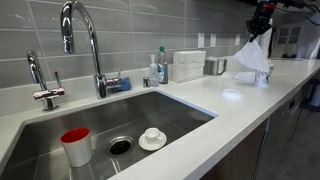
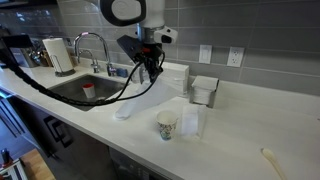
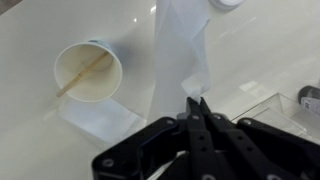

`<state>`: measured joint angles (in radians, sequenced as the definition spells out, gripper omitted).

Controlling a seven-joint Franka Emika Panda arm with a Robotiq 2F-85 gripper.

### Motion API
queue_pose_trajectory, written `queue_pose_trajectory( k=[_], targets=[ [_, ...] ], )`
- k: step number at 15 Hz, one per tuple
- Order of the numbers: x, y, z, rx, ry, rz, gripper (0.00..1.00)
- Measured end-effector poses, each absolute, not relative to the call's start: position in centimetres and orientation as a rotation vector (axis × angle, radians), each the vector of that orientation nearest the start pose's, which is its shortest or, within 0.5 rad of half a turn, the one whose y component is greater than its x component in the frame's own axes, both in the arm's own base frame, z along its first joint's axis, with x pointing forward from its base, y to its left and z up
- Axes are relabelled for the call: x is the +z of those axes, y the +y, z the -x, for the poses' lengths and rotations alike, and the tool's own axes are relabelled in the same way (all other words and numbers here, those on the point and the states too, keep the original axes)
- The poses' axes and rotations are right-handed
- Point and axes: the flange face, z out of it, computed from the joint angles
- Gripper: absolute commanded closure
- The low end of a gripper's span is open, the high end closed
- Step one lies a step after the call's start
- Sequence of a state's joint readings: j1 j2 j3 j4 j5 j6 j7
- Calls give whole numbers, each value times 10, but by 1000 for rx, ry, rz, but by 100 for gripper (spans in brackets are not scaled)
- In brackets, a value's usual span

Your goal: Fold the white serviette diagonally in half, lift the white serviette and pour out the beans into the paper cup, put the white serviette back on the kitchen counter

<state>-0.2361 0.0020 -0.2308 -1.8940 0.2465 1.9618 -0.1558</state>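
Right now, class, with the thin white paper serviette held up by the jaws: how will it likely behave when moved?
Probably floppy: the thin white paper serviette hangs limp from the shut jaws. Likely very light, so it may sway as the arm moves. Pinched at one small spot, thin paper could tear if tugged.

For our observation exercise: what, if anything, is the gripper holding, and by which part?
The gripper holds the white serviette, with its jaws shut on the serviette's upper end; the rest hangs down toward the kitchen counter.
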Motion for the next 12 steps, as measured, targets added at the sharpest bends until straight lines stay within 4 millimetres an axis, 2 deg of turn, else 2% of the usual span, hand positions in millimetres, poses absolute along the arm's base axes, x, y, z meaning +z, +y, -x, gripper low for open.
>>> queue_pose_trajectory(
  k=[7,12],
  targets=[
    [543,-302,-478,-325,851,2795,100],
    [561,-330,-472,-509,993,2772,100]
  ],
)
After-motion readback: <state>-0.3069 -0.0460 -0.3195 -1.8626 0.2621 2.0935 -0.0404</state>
